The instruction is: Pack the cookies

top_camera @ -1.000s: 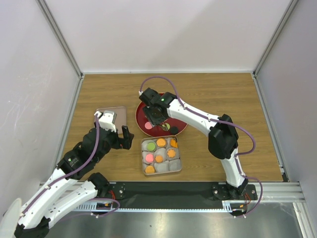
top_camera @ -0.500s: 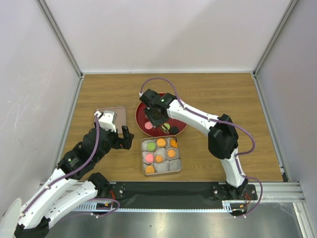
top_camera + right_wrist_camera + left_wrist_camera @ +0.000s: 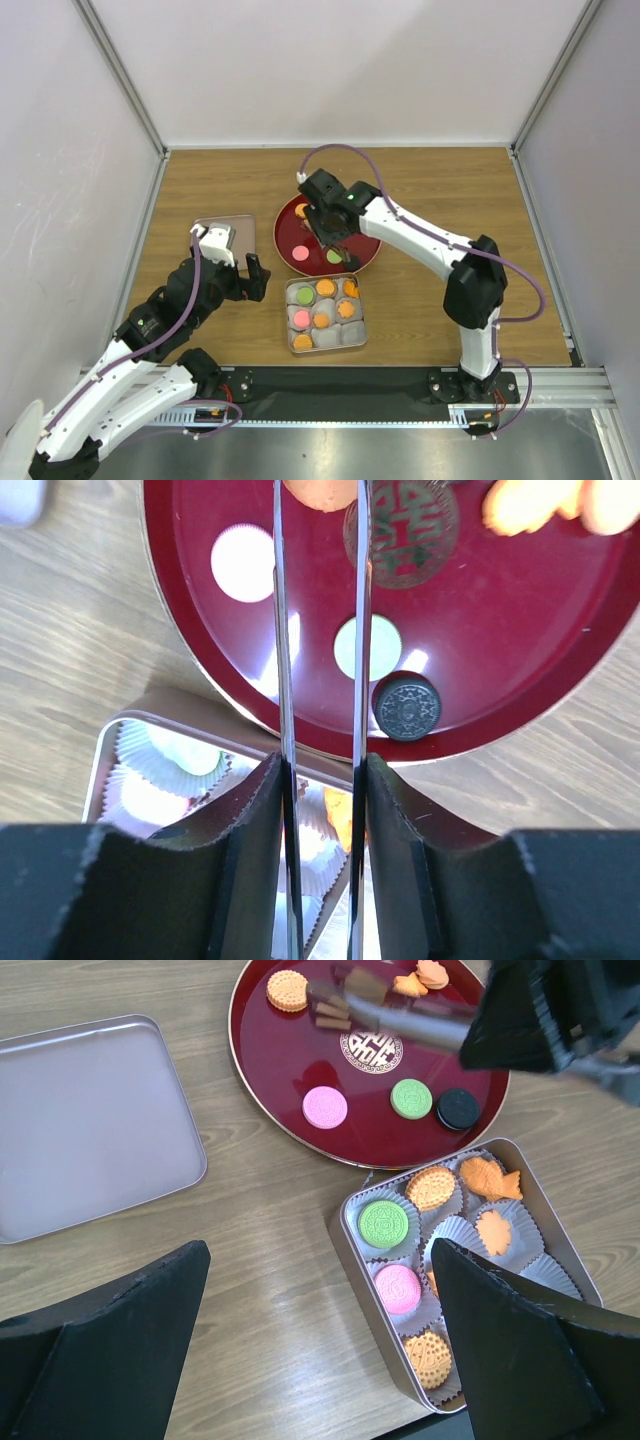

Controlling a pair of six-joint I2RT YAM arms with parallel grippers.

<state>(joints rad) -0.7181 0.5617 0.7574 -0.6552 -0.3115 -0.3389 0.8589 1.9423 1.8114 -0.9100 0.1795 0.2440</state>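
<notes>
The cookies lie on a red round plate (image 3: pixel 285 235) and in paper cups in a square tin (image 3: pixel 288 315). On the plate I see a pink (image 3: pixel 325 1107), a green (image 3: pixel 411 1098), a black (image 3: pixel 459 1109) and a round orange cookie (image 3: pixel 287 990). My right gripper (image 3: pixel 322 765) hangs over the plate, shut on metal tongs (image 3: pixel 358 600). The tongs' blades hold an orange cookie (image 3: pixel 320 490) between them, lifted above the plate. My left gripper (image 3: pixel 318 1250) stands open over bare wood, left of the tin.
The tin's flat lid (image 3: pixel 90 1120) lies on the table to the left of the plate. The tin holds green (image 3: pixel 385 1224), pink (image 3: pixel 398 1289) and several orange cookies. White walls enclose the table on three sides.
The right arm has swung toward the plate's far side and its elbow has moved right. The tongs' blades have drawn closer together. The left arm has not moved.
</notes>
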